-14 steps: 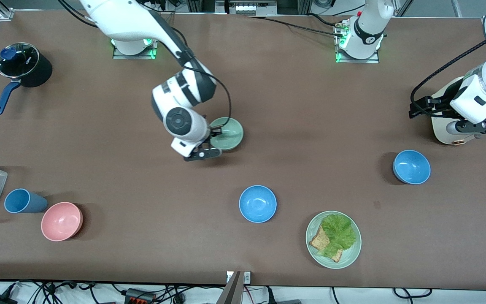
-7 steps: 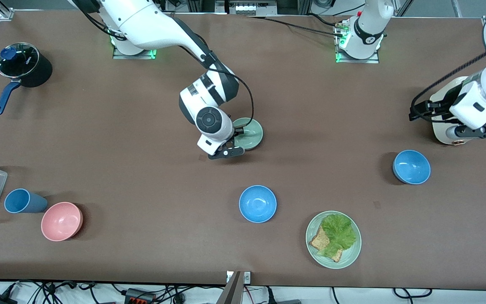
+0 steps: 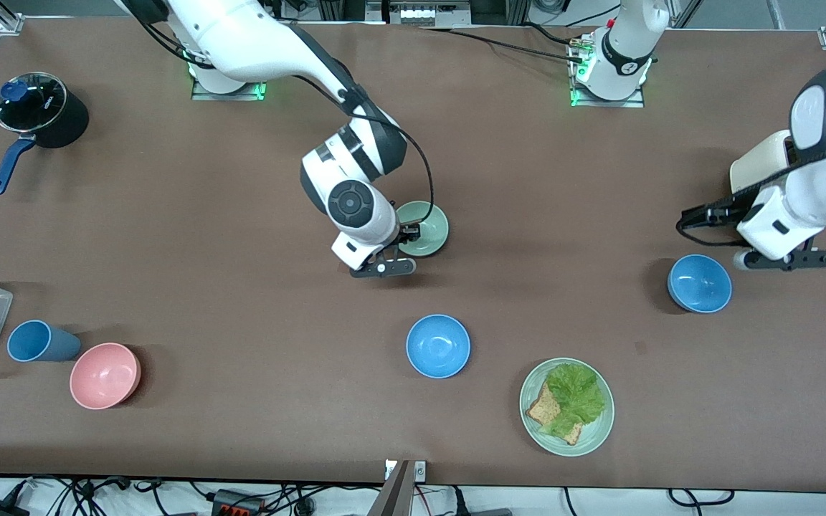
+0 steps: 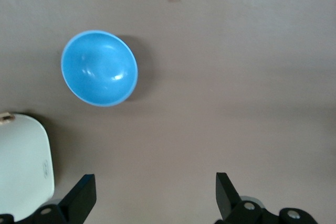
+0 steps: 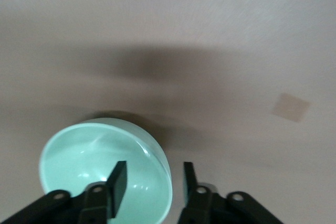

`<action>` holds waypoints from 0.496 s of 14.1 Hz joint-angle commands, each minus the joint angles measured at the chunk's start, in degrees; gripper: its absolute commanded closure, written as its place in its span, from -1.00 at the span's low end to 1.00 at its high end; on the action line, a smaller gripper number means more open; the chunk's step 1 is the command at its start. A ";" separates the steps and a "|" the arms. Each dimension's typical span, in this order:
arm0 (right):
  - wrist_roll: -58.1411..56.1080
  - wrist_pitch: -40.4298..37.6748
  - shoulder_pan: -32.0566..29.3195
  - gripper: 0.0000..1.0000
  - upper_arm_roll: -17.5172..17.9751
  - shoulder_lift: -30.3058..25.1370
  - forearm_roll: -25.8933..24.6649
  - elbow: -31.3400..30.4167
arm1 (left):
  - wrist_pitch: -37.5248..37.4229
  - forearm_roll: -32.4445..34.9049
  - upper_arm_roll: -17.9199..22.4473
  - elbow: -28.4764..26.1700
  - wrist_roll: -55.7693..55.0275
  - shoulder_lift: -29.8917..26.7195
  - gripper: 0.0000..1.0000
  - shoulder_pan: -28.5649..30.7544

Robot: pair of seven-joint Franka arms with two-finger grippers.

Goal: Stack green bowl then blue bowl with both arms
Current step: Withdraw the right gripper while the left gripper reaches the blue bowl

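Since a second ago the right arm has carried the green bowl (image 3: pixel 424 228) toward the worktop's (image 3: pixel 241 322) middle, and the left pincer (image 3: pixel 779 258) has come in beside the blue bowl (image 3: pixel 700 284) at the left arm's end.

Front view: the right pincer (image 3: pixel 402 240) is at the green bowl's rim.

Left wrist view: the fingers (image 4: pixel 81 199) are spread wide over bare worktop near the blue bowl (image 4: pixel 99 68).

Right wrist view: the right pincer (image 5: pixel 151 182) straddles the green bowl's (image 5: pixel 100 156) rim, one finger (image 5: pixel 117 181) inside.

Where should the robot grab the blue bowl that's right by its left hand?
Best by its rim, coming down from above: the blue bowl sits upright and open, so one finger can slip inside and one outside the thin wall. The left gripper hangs open beside it.
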 commanded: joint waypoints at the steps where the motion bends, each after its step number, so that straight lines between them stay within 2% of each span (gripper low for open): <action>1: 0.77 -7.79 -4.85 -1.00 -0.05 -6.14 -0.26 2.30 | 4.14 1.03 -0.13 2.17 8.57 4.83 -1.00 4.34; 3: 0.42 -11.32 -8.37 -1.00 -0.92 -9.56 -1.22 2.57 | 6.87 0.68 -0.13 2.17 11.76 8.26 -1.00 6.37; 5: -0.46 -12.12 -12.15 -1.00 -2.50 -12.30 -5.17 2.49 | 10.30 0.94 -0.13 2.17 12.99 11.25 -1.00 8.82; 7: -4.91 -13.61 -16.45 -1.00 -2.68 -14.06 -6.77 2.57 | 15.21 0.68 -0.22 1.99 17.89 15.11 -1.00 10.93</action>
